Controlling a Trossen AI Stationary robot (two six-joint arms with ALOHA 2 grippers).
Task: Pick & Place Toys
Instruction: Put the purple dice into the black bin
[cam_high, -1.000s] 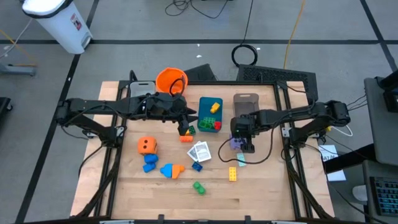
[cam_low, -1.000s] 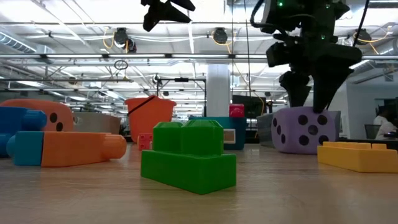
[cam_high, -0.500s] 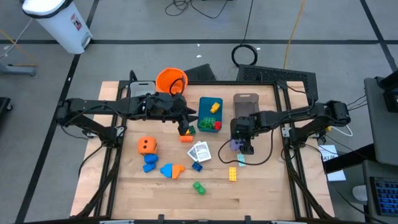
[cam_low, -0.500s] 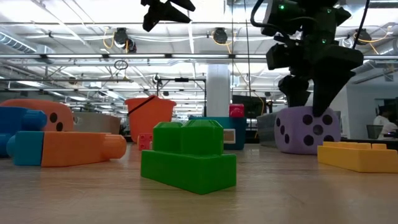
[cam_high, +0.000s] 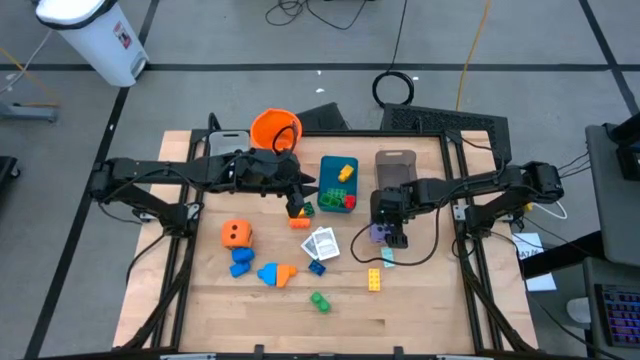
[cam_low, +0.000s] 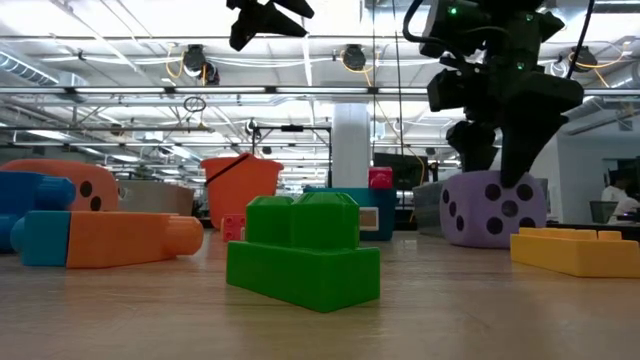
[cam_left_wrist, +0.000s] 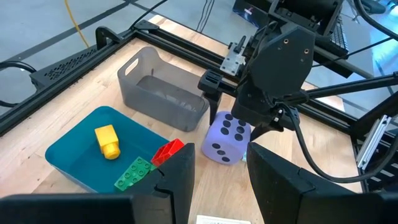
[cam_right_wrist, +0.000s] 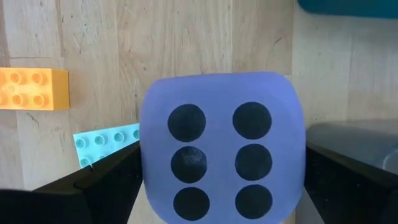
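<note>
The purple die (cam_high: 378, 233) (cam_right_wrist: 222, 163) rests on the table, six dots up, beside the grey tray (cam_left_wrist: 163, 93). My right gripper (cam_high: 390, 226) (cam_low: 497, 172) points down over it, open wide, one finger on each side of the die. My left gripper (cam_high: 300, 192) (cam_left_wrist: 221, 180) hangs high over the table's middle near the teal tray (cam_high: 325, 166), open, with nothing between its fingers. An orange die (cam_high: 236, 234), a green brick (cam_low: 302, 250), a yellow brick (cam_high: 373, 279), white cards (cam_high: 321, 243) and blue and orange bricks (cam_high: 262, 270) lie on the table.
An orange bucket (cam_high: 274, 130) stands at the far edge. The teal tray holds a yellow brick (cam_left_wrist: 107, 140), a green plate (cam_left_wrist: 132, 174) and a red brick (cam_left_wrist: 168, 152). A pale teal plate (cam_right_wrist: 106, 144) lies next to the purple die. The near part of the table is bare wood.
</note>
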